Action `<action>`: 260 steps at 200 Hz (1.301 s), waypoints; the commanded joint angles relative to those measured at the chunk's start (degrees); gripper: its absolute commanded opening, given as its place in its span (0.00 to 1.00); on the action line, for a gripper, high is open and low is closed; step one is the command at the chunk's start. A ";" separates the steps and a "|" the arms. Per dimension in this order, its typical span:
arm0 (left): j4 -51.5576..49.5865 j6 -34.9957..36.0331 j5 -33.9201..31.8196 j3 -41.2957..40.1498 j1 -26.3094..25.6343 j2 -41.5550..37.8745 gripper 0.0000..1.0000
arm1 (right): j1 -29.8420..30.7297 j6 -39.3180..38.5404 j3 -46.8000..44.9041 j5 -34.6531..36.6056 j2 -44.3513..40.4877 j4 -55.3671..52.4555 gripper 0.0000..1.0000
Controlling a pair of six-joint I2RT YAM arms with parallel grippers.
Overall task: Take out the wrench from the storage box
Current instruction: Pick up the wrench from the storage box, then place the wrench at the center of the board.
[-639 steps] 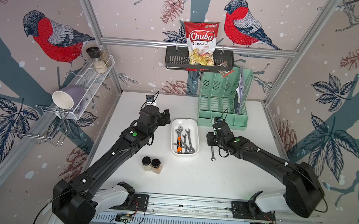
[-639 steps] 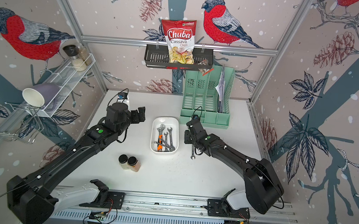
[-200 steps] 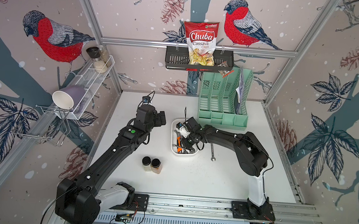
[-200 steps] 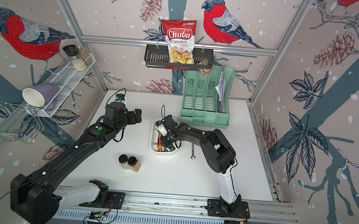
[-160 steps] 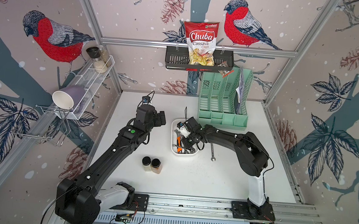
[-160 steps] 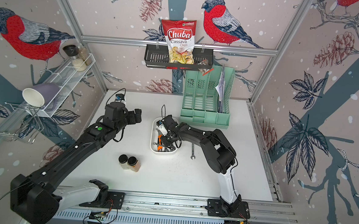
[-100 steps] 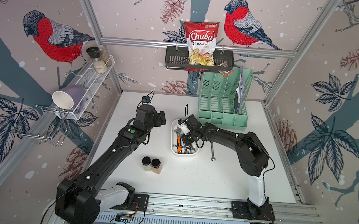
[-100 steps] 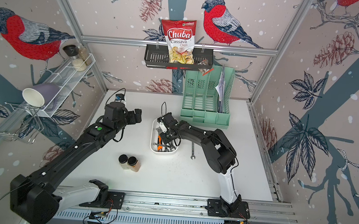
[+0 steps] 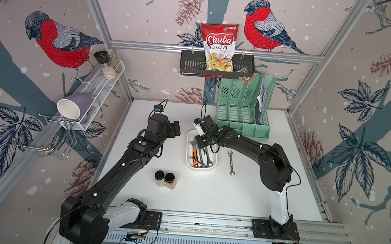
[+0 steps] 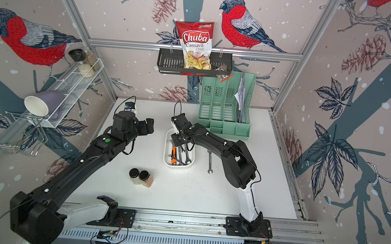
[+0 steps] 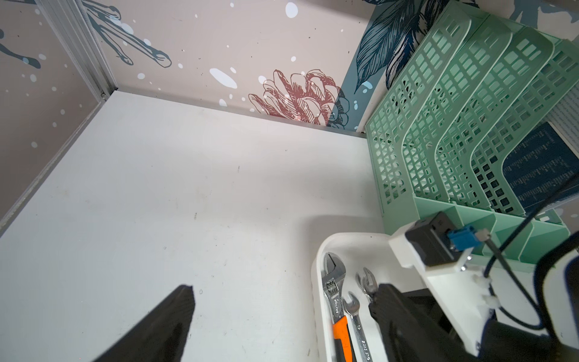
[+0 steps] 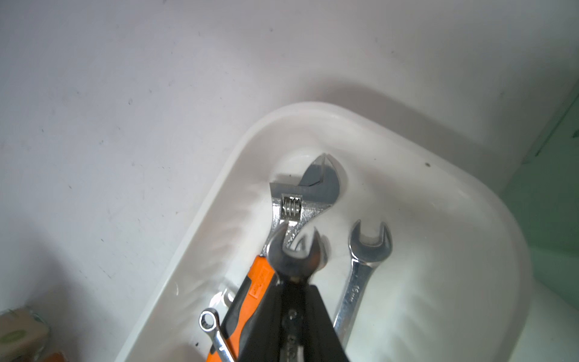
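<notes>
Right gripper (image 12: pixel 293 290) is clamped tight on a shiny silver metal wrench (image 12: pixel 294 254) w/ a U-shaped end, inside the smooth white plastic storage box (image 12: pixel 407 138) w/ round corners. Left gripper (image 9: pixel 175 131) has its black fingers apart. Red & white crinkly chip bag (image 9: pixel 218 47) in the black wall basket (image 9: pixel 189 65) says "Chuba Cassava Chips".

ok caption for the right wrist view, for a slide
right gripper shut on a wrench over the storage box

The left gripper (image 11: pixel 283 286), jaws wide apart, hangs over the table (image 11: pixel 156 188). Beside it, the box (image 11: pixel 316 272) holds four wrenches (image 11: pixel 335 291), near the organizer (image 11: pixel 454 125).
</notes>
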 commanded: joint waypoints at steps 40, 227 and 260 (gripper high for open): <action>0.60 0.19 -1.90 -0.06 0.27 -0.73 0.94 | -1.77 4.41 4.94 6.49 -1.29 -3.97 0.01; 2.99 -1.60 2.64 1.70 -4.21 2.78 0.93 | -18.28 7.47 -44.67 8.88 -27.69 9.24 0.02; 3.67 -0.77 1.76 -0.53 -4.03 1.92 0.94 | -18.72 7.49 -45.03 8.74 -25.94 9.66 0.02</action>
